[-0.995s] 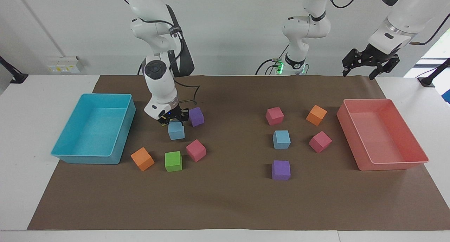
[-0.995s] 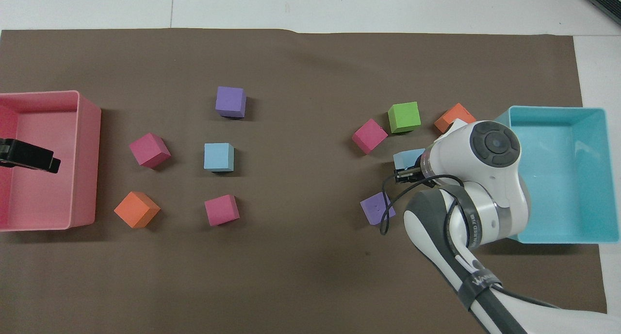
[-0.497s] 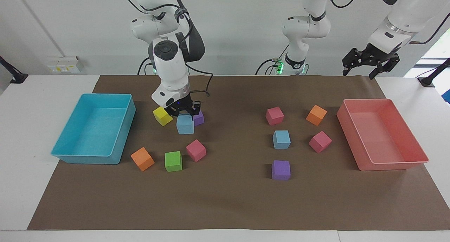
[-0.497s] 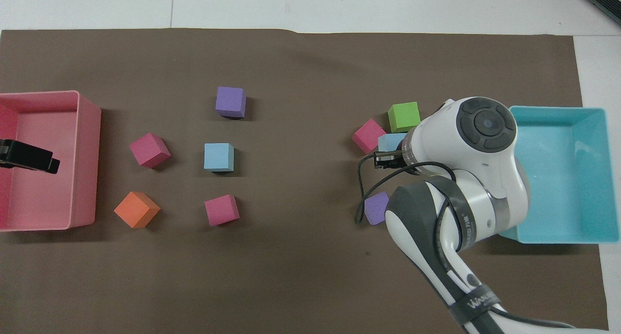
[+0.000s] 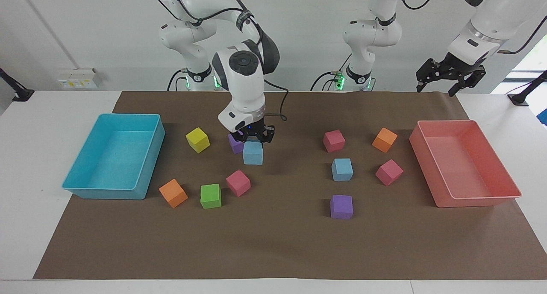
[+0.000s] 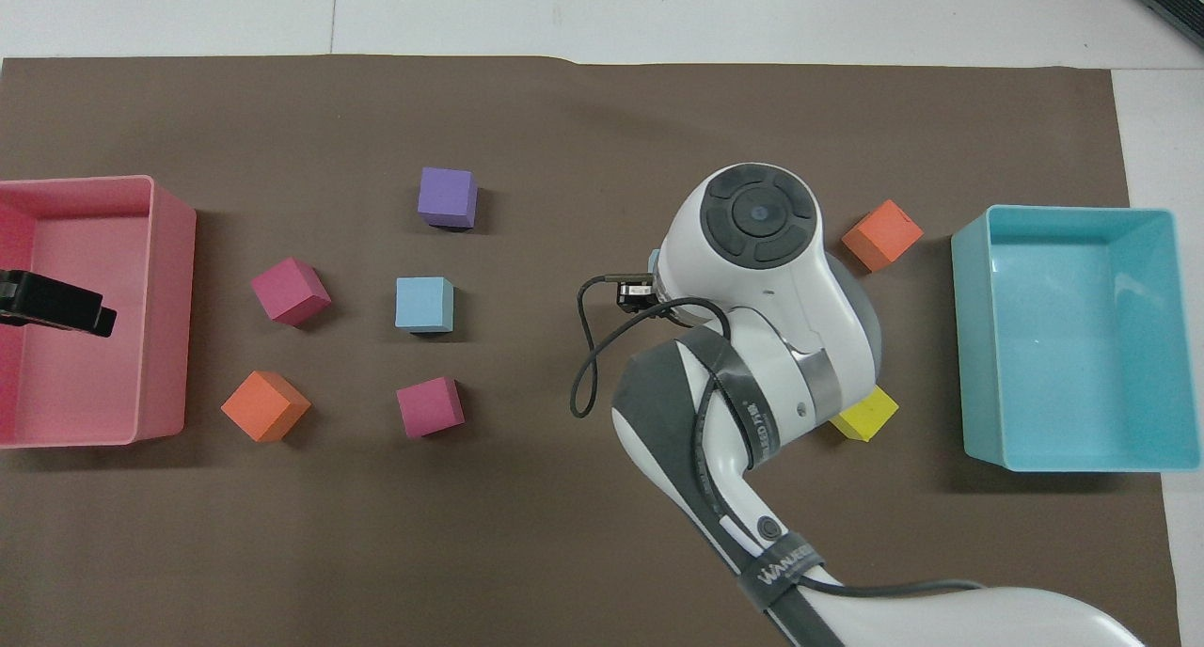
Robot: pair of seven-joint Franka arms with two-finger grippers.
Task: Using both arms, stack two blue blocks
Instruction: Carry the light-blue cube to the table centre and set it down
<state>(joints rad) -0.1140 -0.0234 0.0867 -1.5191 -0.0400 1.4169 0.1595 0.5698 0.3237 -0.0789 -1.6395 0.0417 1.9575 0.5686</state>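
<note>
The right gripper (image 5: 255, 139) is holding one blue block (image 5: 253, 153) in its jaws, up over the brown mat (image 5: 282, 242). The other blue block (image 5: 342, 169) is sitting among pink cubes. The left gripper (image 5: 449, 77) is waiting, jaws wide, above the pink tray (image 5: 478, 198).

White right arm bent forward and down over the table, wrist vertical, its black two-finger right gripper (image 5: 254, 141) clamped on a light blue foam cube (image 5: 253, 153) held off the surface; white left arm waits raised, black left gripper (image 5: 448, 78) spread wide.
</note>
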